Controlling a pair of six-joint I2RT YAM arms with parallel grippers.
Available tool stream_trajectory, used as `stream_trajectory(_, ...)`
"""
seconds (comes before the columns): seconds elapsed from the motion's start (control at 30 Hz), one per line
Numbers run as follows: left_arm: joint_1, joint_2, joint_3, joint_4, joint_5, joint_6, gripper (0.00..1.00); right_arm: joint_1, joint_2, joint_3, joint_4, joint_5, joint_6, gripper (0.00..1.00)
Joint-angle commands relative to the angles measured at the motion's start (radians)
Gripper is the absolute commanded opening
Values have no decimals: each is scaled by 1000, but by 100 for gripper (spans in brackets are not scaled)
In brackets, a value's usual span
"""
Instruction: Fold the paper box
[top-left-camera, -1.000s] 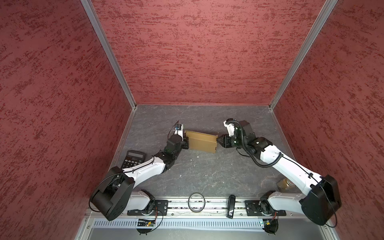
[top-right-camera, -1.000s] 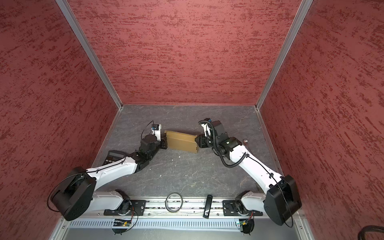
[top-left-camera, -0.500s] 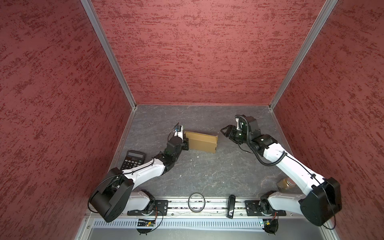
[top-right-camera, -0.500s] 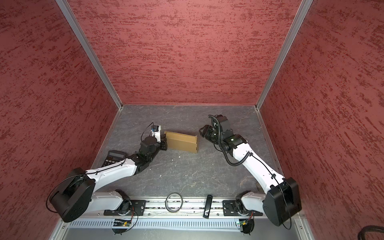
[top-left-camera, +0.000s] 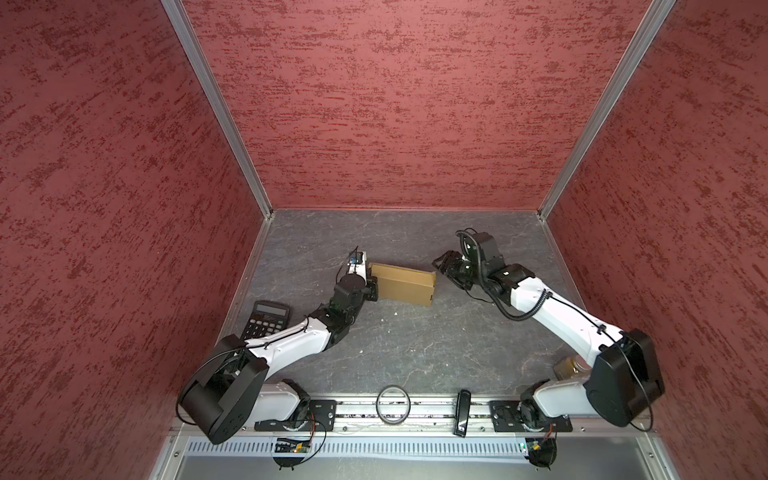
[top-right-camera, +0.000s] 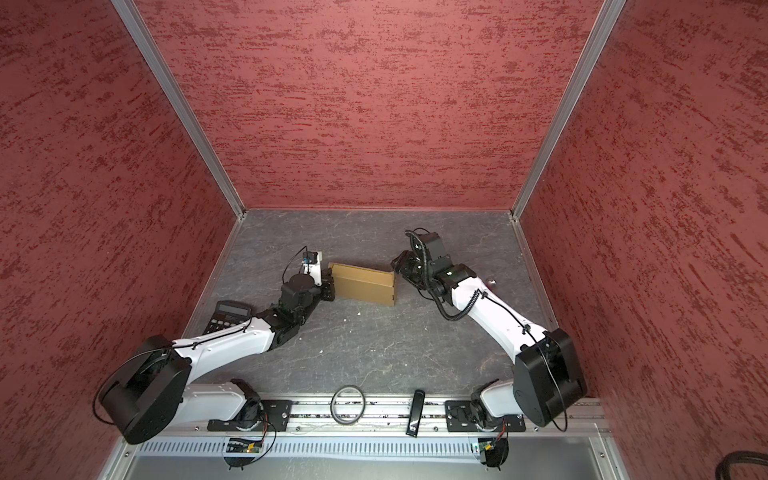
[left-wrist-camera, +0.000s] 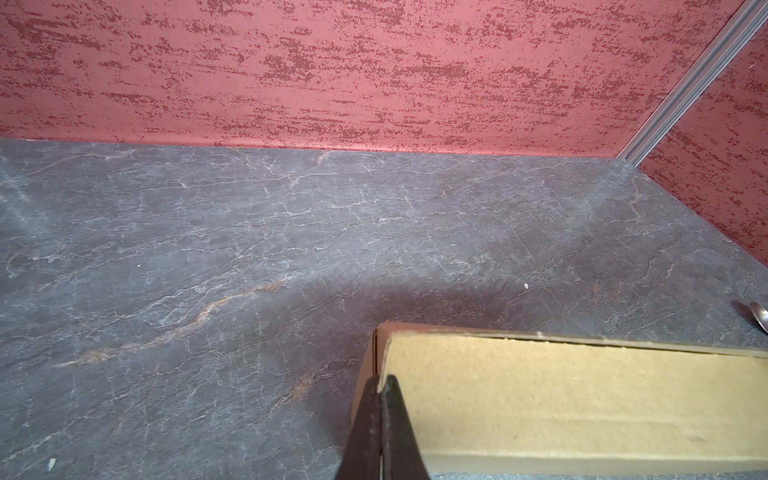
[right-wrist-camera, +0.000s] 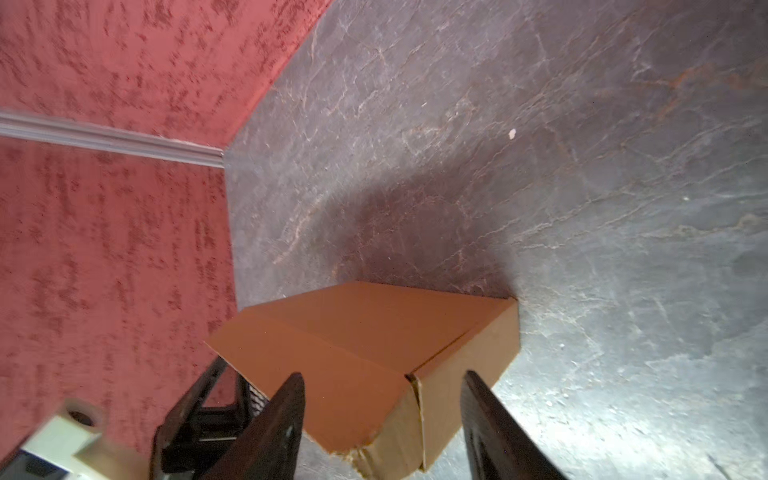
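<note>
**A:** Where is the paper box (top-left-camera: 402, 285) (top-right-camera: 363, 285)?

**B:** It sits on the grey counter (top-left-camera: 415, 349), near the middle and between the two arms. It is plain tan cardboard, already folded into a shallow shape, with its long side running across both top views.

**A:** And the left claw (top-left-camera: 374, 289)?

**B:** It is clenched on the left end of the box. In the left wrist view its dark fingers (left-wrist-camera: 365, 419) are pressed together over a thin cardboard wall at the box's corner (left-wrist-camera: 582, 411).

**A:** Is the right claw (top-left-camera: 443, 266) gripping anything?

**B:** No, it is released. The right wrist view shows the jaws of the claw (right-wrist-camera: 383, 376) standing well apart, with the near corner of the box (right-wrist-camera: 357, 345) between them in the picture. In both top views it hangs just beside the right end of the box with a small gap. I cannot tell how high it is above the counter.

**A:** Anything else on the counter?

**B:** A black calculator (top-left-camera: 266, 319) (top-right-camera: 229, 316) lies by the left wall, partly under the left arm and well apart from the box.
</note>
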Motion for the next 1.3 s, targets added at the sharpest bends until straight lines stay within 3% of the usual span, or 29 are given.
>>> stream_trajectory(0.0, -18, 54, -49, -204, 50, -6, 0, 38, -1, 153, -166, 172, -255, 63)
stream_trajectory(0.07, -18, 55, -46, -206, 52, 1, 0, 39, -4, 223, -231, 195, -422, 65)
stream_trajectory(0.2, -18, 56, -48, -200, 61, 4, 0, 52, 14, 325, -360, 101, -777, 66)
stream_trajectory(0.23, -18, 59, -50, -198, 61, 6, 0, 75, 17, 335, -393, 109, -858, 75)
stream_trajectory(0.33, -18, 62, -53, -191, 66, 6, 0, 123, 20, 322, -444, 140, -1010, 76)
stream_trajectory(0.5, -18, 63, -50, -191, 70, 11, 0, 181, 39, 316, -409, 115, -1135, 75)
stream_trajectory(0.83, -18, 65, -51, -189, 73, 14, 0, 299, 213, 368, -360, 252, -1324, 70)
stream_trajectory(1.27, -20, 60, -55, -186, 69, 13, 0, 348, 303, 346, -259, 428, -1389, 53)
